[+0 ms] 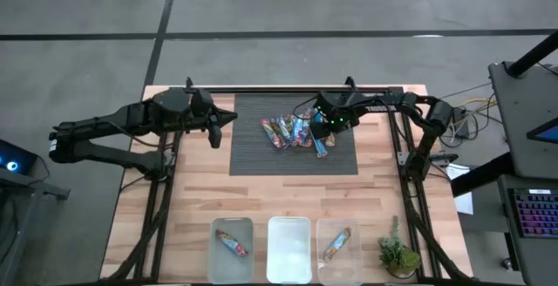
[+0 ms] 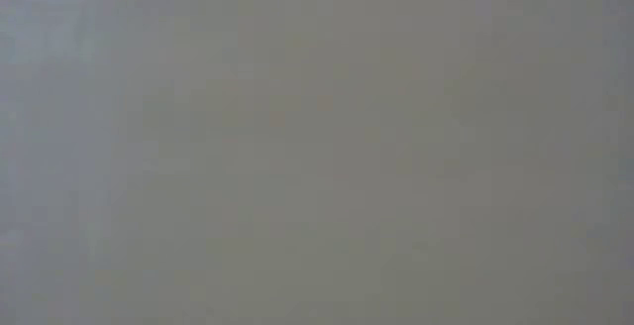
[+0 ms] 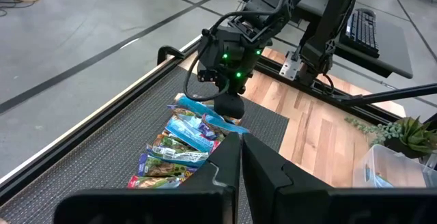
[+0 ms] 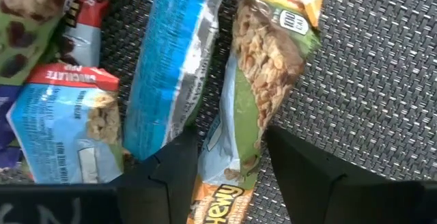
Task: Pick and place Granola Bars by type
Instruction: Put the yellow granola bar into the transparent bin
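**Right fingers astride orange bar at pile edge**

Near bench (image 1: 174, 207) edge: three clear bins in a row. Left bin (image 1: 231, 249) holds one bar, middle bin (image 1: 289, 249) shows none, right bin (image 1: 338, 249) holds one bar; small plant (image 1: 398, 255) just beside it. Bare wood lies open between the bins and the dark mat (image 1: 253, 155).

On the mat: pile of granola bars (image 1: 292, 132), too overlapped to count. My right gripper (image 4: 229, 159) is down at the pile's right edge, fingers (image 4: 171, 166) parted to either side of an orange-and-green bar (image 4: 263, 67), a blue bar (image 4: 174, 53) touching beside it; whether they press it I cannot tell. My left gripper (image 3: 240, 157), fingers clenched on nothing, hangs near the mat's left edge.

Low view blank.
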Controlling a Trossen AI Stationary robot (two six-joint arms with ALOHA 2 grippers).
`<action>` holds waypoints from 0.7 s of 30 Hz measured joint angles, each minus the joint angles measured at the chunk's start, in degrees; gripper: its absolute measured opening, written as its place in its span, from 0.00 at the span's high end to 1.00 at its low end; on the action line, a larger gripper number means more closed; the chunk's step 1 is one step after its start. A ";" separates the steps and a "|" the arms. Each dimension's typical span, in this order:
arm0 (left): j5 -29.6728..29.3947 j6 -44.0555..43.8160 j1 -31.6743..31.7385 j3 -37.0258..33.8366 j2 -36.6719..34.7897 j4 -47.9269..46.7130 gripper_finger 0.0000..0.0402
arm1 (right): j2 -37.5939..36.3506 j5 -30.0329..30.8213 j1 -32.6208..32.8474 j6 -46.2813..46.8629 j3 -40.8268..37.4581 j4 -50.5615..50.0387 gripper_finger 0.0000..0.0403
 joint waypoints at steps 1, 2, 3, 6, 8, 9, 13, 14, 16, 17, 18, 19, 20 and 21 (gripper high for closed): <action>0.01 0.00 0.00 0.00 0.00 -0.01 1.00 | 0.00 0.00 0.00 0.02 -0.10 0.04 0.58; 0.01 0.00 0.00 0.00 0.00 0.00 1.00 | 0.00 0.02 0.00 0.04 -0.19 0.06 0.58; 0.00 0.01 0.00 0.00 0.00 0.00 1.00 | -0.02 0.04 0.00 0.22 -0.22 0.08 0.58; 0.00 0.00 0.00 0.00 0.00 -0.01 1.00 | -0.02 0.10 0.00 0.37 -0.28 0.06 0.59; 0.01 0.00 0.00 0.00 0.00 -0.01 1.00 | -0.02 0.13 -0.02 0.38 -0.24 -0.05 0.62; 0.00 0.00 0.00 0.00 0.00 0.00 1.00 | -0.02 0.13 -0.02 0.36 -0.16 -0.13 0.64; 0.00 0.02 0.00 0.00 0.00 0.01 1.00 | -0.01 0.05 -0.02 0.27 0.31 -0.43 0.72; 0.01 0.00 0.00 0.00 0.00 -0.01 1.00 | 0.00 -0.01 0.00 0.26 0.47 -0.40 0.74; 0.01 0.00 0.00 0.00 0.00 -0.01 1.00 | 0.00 0.00 0.00 0.26 0.65 -0.38 0.79; 0.01 0.01 0.00 0.00 0.00 0.01 1.00 | 0.00 0.00 0.00 0.24 0.66 -0.38 0.81; 0.00 0.01 0.00 0.00 0.00 0.00 1.00 | 0.00 0.02 0.00 0.24 0.66 -0.38 0.82; 0.00 0.01 0.00 0.00 0.00 -0.01 1.00 | 0.00 0.04 0.00 0.22 0.66 -0.38 0.84; 0.00 0.00 0.00 0.00 0.00 0.00 1.00 | -0.01 0.09 -0.02 0.22 0.64 -0.38 0.86; 0.00 0.01 0.00 0.00 0.00 -0.01 1.00 | 0.00 0.13 0.00 0.21 0.62 -0.38 0.87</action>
